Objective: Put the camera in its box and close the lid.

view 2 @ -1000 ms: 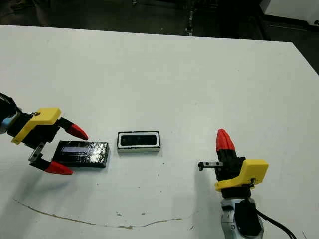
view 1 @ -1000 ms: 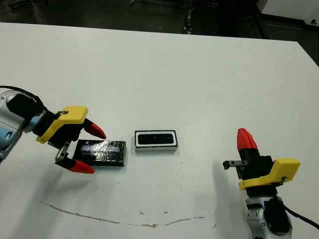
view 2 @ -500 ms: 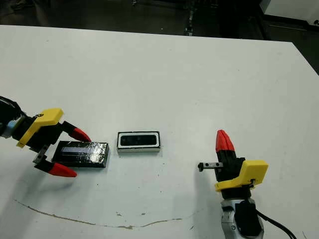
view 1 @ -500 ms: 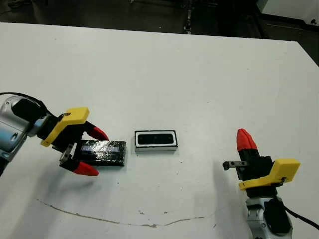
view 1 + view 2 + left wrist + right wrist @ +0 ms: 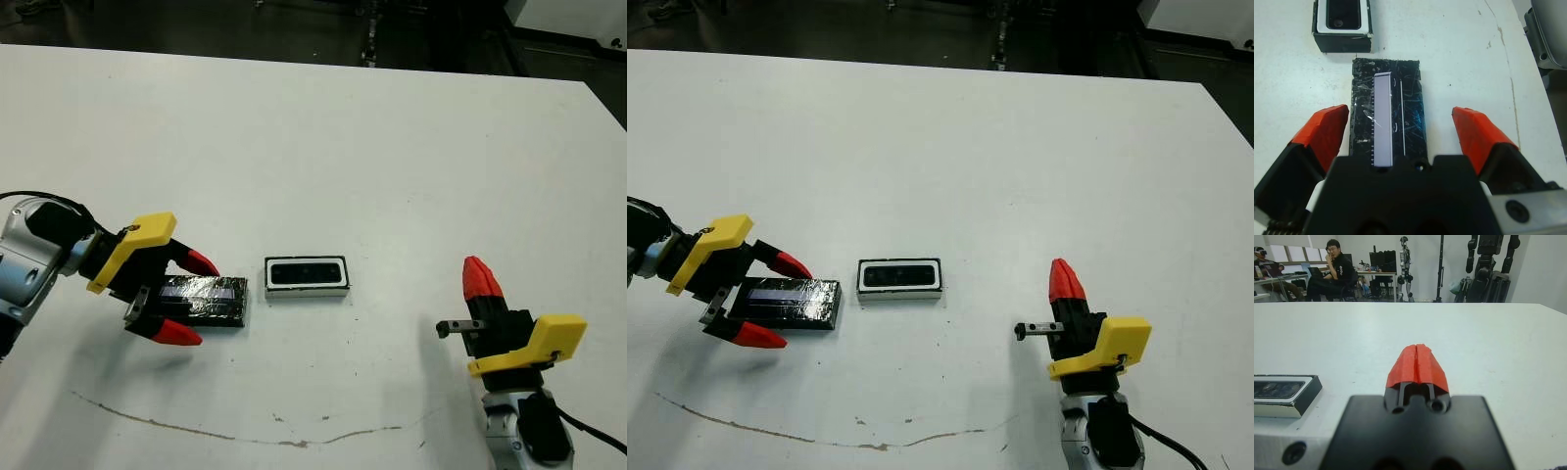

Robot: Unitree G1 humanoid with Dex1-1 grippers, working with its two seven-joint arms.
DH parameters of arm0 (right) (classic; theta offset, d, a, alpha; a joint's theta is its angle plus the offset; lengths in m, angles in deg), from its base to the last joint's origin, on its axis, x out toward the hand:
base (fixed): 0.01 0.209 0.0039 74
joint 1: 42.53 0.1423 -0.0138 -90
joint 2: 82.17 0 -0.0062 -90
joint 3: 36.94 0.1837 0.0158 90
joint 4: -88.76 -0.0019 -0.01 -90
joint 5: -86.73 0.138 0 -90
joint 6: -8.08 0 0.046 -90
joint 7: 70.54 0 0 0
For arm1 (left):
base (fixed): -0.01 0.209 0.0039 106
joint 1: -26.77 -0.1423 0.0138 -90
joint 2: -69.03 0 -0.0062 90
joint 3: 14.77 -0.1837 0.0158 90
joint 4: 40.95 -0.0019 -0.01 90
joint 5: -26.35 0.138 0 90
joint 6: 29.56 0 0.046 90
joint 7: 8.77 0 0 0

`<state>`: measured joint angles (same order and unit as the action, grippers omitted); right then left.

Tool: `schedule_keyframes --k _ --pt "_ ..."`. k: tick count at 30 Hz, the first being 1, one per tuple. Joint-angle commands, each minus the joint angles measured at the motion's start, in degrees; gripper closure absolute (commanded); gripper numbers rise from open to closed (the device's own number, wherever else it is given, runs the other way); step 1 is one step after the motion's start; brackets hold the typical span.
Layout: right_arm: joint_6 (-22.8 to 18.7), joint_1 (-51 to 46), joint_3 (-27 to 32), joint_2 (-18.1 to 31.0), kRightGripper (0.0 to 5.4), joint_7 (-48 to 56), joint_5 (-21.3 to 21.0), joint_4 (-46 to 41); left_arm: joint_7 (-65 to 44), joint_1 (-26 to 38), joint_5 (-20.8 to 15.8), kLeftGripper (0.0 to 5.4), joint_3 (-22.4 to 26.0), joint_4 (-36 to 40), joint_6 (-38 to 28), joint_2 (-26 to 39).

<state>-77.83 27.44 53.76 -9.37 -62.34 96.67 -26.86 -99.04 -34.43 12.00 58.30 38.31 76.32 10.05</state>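
We are sliding our spread left gripper (image 5: 184, 298) further around the lid (image 5: 203, 300), readying a grab, right gripper (image 5: 1066, 284) pressed together

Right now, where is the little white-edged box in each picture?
Left eye view: the box sits mid-table, just right of the black lid.
Right eye view: same spot.
Left wrist view: beyond the lid's far end.
Right wrist view: at the picture's edge.
Shared landmark: the lid, except in the right wrist view.
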Motion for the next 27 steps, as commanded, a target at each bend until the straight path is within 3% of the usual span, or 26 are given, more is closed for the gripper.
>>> schedule_keyframes --k 1,13,16,27 --pt "0.8 -0.7 0.1 0.7 5.39 0.1 -0.1 0.5 1.4 -2.2 -0.7 0.00 0.9 0.8 2.5 -0.5" --pt "-0.9 -1.0 0.1 1.1 5.39 -0.2 0.6 -0.6 5.5 -4.8 -1.6 0.00 2.4 3.8 6.4 -0.8" --pt "-0.5 -0.9 0.0 1.2 5.40 -0.1 0.3 -0.4 5.8 -5.0 -0.9 0.22 2.2 4.5 6.6 -0.3" --pt "-0.5 -0.8 0.0 1.1 5.40 -0.1 0.5 -0.2 7.2 -5.4 0.5 1.84 1.8 6.5 8.3 0.7"
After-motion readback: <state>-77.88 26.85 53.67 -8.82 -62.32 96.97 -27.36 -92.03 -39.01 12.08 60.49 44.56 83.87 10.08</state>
